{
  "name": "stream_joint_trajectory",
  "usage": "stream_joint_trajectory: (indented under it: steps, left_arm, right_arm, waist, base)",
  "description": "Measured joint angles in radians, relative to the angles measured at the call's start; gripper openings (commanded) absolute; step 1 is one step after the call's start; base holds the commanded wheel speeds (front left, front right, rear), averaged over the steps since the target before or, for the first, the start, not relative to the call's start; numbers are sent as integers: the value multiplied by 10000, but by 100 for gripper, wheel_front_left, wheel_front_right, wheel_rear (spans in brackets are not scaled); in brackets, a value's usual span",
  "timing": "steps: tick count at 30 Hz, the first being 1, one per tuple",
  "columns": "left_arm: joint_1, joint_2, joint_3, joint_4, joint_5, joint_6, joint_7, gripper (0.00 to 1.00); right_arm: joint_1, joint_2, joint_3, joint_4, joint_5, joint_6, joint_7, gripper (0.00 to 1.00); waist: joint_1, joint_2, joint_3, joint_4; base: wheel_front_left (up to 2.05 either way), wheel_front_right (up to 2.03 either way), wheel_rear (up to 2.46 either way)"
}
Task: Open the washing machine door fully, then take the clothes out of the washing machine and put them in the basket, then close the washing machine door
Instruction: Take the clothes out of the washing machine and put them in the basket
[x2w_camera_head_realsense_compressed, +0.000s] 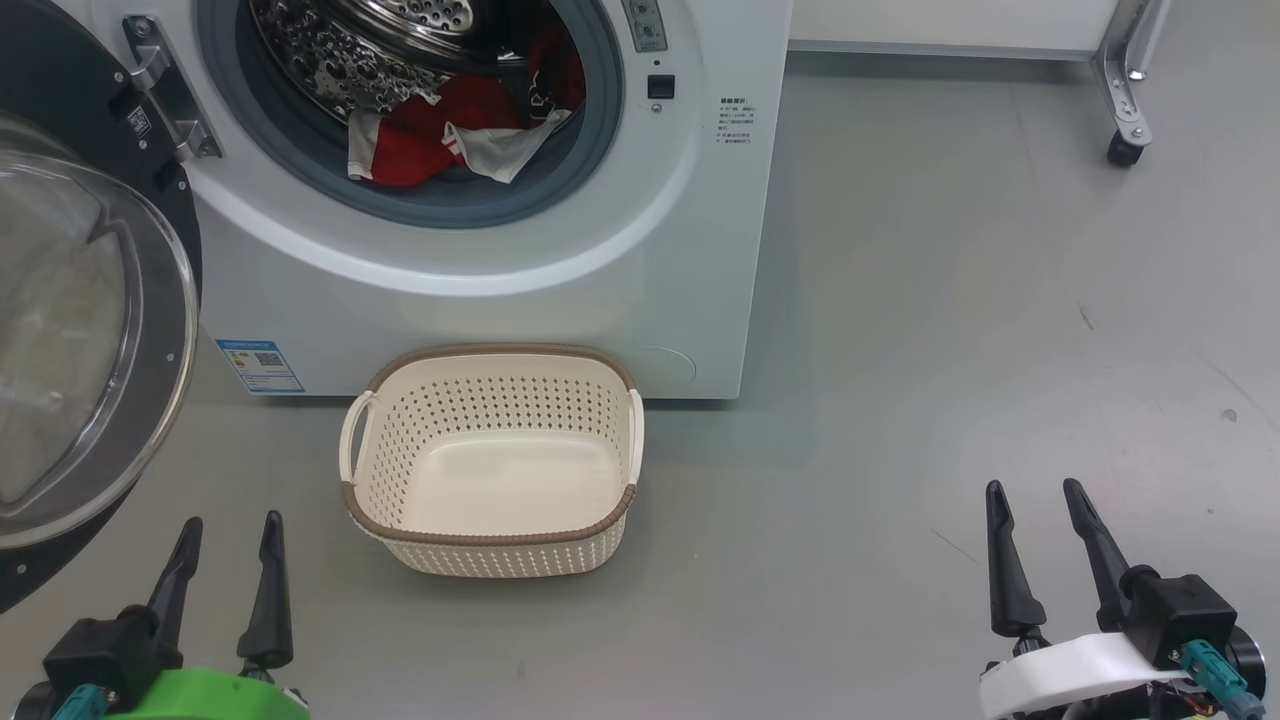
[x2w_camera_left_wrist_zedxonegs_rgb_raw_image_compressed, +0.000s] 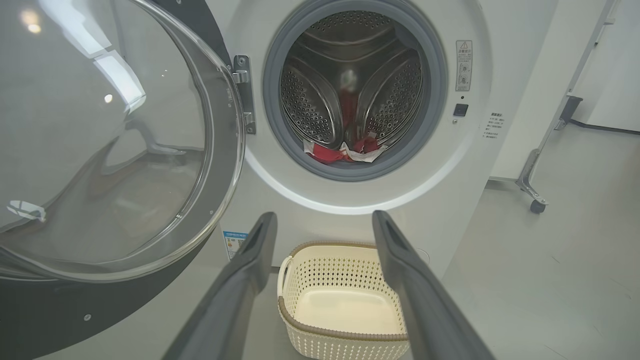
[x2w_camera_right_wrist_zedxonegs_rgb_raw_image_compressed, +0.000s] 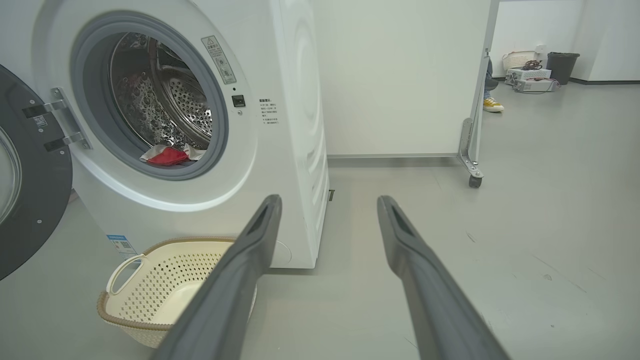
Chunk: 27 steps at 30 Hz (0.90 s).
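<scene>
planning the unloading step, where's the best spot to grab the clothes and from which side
Probably the bunched red mound of the clothes, lying right at the front against the grey seal. Come straight in from the front through the opening, slightly from the right, since the washing machine door hangs open on the left.

Test lab: washing machine beside wheeled partition, bare grey floor.

The clothes lie in the washing machine, basket before it, door left
</scene>
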Motion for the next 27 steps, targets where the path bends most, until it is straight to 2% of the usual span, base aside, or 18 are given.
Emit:
stream_joint_trajectory:
  steps: [19,27]
  left_arm:
    - [52,-65,6,-81,-2,0,-2,100]
    - [65,-173,-357,-148,-694,0,-2,100]
  right_arm:
    - [5,4,0,-46,-2,0,0,100]
    - [5,6,23,-44,-15,0,0,100]
  waist:
    - [0,0,109,57]
    - [0,0,125,57]
  base:
    - [0,0,0]
    - [2,-2,0]
